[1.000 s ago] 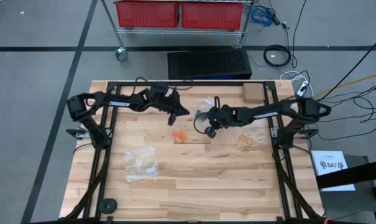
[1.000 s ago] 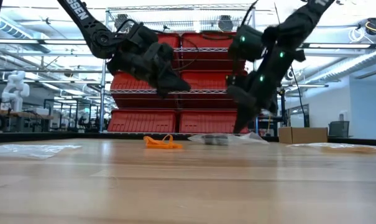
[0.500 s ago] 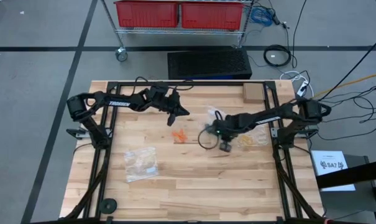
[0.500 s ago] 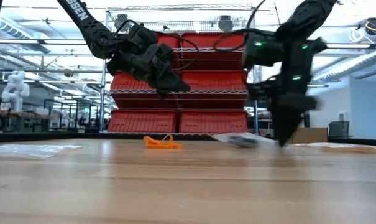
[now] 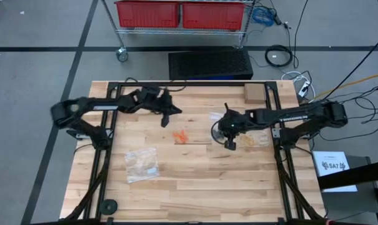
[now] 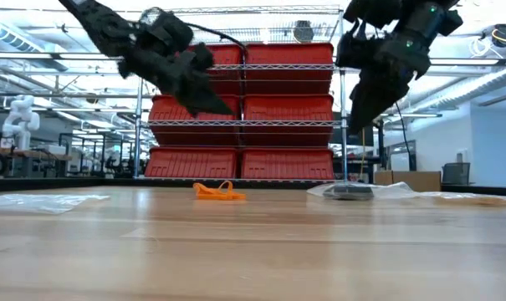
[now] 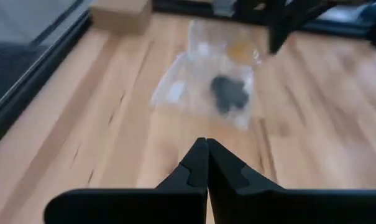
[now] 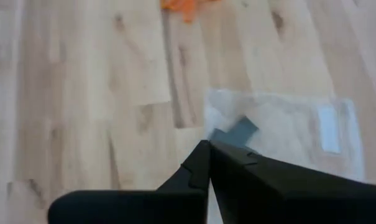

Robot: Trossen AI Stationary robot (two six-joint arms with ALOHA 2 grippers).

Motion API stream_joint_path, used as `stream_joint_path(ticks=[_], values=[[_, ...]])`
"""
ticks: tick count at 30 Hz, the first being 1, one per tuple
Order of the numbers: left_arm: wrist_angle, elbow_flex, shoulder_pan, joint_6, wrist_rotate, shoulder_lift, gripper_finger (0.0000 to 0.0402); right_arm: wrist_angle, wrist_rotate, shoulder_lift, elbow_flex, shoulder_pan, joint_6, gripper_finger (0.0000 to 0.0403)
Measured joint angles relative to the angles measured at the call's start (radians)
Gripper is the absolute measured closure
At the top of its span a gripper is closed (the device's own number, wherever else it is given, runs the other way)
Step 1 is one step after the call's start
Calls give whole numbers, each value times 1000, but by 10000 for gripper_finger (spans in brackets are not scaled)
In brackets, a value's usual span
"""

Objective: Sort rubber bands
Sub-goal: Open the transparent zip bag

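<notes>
Wooden plank surface (image 5: 195, 181) in a lab, red plastic bins (image 6: 244, 138) on a wire shelf behind it. Small pile of orange rubber bands (image 5: 182, 135) lies loose near the middle of the surface, also seen in the low view (image 6: 218, 191). Clear plastic zip bag with a dark clump of black rubber bands (image 7: 230, 94) sits to the right of the orange pile, flat on the wood; low view shows it too (image 6: 349, 191). Another clear zip bag, which looks empty, lies toward the left front, and a third clear bag with orange-tan contents (image 5: 256, 139) at the right edge.

Step in hand, as a judgement: orange bands not bagged yet, so next pick is likely that loose pile. Do it well by coming straight down on the pile, opening only a little, pinching low at the wood so thin loops don't slip out, and lifting slowly to check for stragglers.

Left end effector (image 5: 164, 120) hangs above the surface, back-left of the orange pile, fingers clenched together, holding nothing. Right end effector (image 5: 230, 145) is raised just beside the black-band bag, fingers clenched, nothing seen between them, not touching the bag
</notes>
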Motion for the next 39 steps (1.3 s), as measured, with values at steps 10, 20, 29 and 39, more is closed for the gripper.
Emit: stream_joint_path(ticks=[10, 20, 29, 39], values=[[-562, -41, -305, -80, -259, -263, 401, 77, 3, 31, 0, 27, 7, 403], [-862, -42, -586, -394, -292, -208, 401, 90, 3, 31, 0, 27, 11, 403], [-741, -66, -657, -448, -316, -2, 401, 65, 3, 31, 0, 68, -3, 403], [-322, -65, -623, -376, -301, 141, 401, 50, 3, 31, 1, 138, 30, 403]])
